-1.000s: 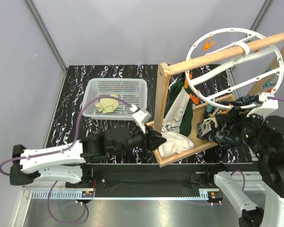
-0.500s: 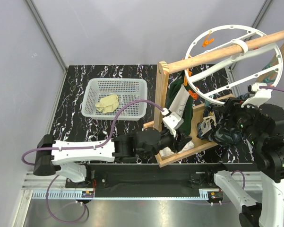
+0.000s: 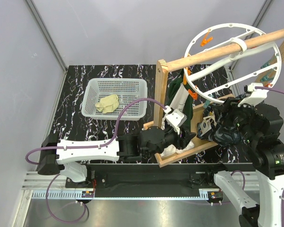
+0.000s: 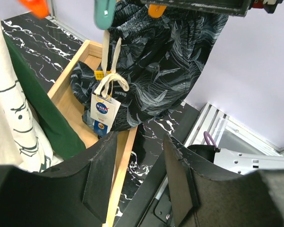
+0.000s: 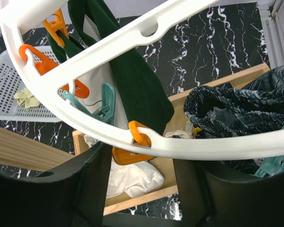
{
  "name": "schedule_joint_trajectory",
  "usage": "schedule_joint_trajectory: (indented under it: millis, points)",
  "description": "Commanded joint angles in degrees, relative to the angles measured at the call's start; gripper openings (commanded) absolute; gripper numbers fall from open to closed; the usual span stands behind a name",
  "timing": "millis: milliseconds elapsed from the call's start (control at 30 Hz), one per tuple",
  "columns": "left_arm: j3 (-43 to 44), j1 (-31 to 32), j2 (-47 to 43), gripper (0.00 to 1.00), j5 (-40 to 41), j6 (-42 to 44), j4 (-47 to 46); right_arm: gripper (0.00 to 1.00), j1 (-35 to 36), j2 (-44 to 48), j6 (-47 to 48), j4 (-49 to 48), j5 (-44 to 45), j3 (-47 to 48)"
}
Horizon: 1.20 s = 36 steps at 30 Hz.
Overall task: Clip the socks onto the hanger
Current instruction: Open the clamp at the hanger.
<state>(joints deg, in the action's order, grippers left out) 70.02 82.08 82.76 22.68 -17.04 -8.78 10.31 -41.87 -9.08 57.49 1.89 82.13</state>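
The socks (image 3: 107, 103) lay in the white basket (image 3: 127, 90), well apart from the hanger (image 5: 123, 42) on the wooden rod (image 3: 217, 51). The left gripper (image 4: 139, 142) had its jaws released and empty. The right gripper (image 5: 139, 161) had its jaws gaping beneath an orange peg (image 5: 132, 151).

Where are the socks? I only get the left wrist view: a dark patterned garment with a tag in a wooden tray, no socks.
Observer: Top view: the socks lie in the white basket, left of the wooden tray.
Operator: What is the right gripper doing?
Observer: Right wrist view: the right gripper is open just under the hanger rim, and an orange peg on that rim shows between its fingers.
Operator: Any sock on the hanger?
Observer: None shows on it in the top or right wrist views.
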Motion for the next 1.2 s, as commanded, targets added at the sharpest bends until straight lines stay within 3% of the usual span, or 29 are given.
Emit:
schedule_joint_trajectory:
  millis: [0,200,333,467,733,867,1167]
  points:
    - [-0.84,0.18,-2.87,0.49,2.11,-1.42,-3.36,0.57,-0.29,0.47,1.08,-7.04,0.48,-0.39]
    - [-1.81,0.18,-4.01,0.49,2.37,-2.12,-2.83,0.47,-0.37,1.52,-0.23,-9.16,-0.39,-1.36]
    - [-0.85,0.09,-3.75,0.51,1.93,-2.30,-2.30,0.26,-0.29,0.56,-1.20,-7.75,-0.04,-0.66]
    - [3.01,0.01,-2.08,0.55,1.15,-1.60,-0.02,0.00,-0.29,0.38,-2.52,-5.73,-0.57,-0.13]
    - [9.79,-4.65,-0.05,0.58,-7.02,-4.93,4.65,0.00,-0.29,-3.48,-10.77,2.96,-1.01,5.49]
    - [8.21,-4.91,-1.89,0.58,-9.66,-4.76,2.63,0.00,-0.29,-6.03,-14.73,7.89,-1.27,7.34]
    - [4.61,-4.83,-6.90,0.55,-17.22,-4.15,5.35,0.00,-0.29,-6.65,-17.73,8.43,-1.72,7.17]
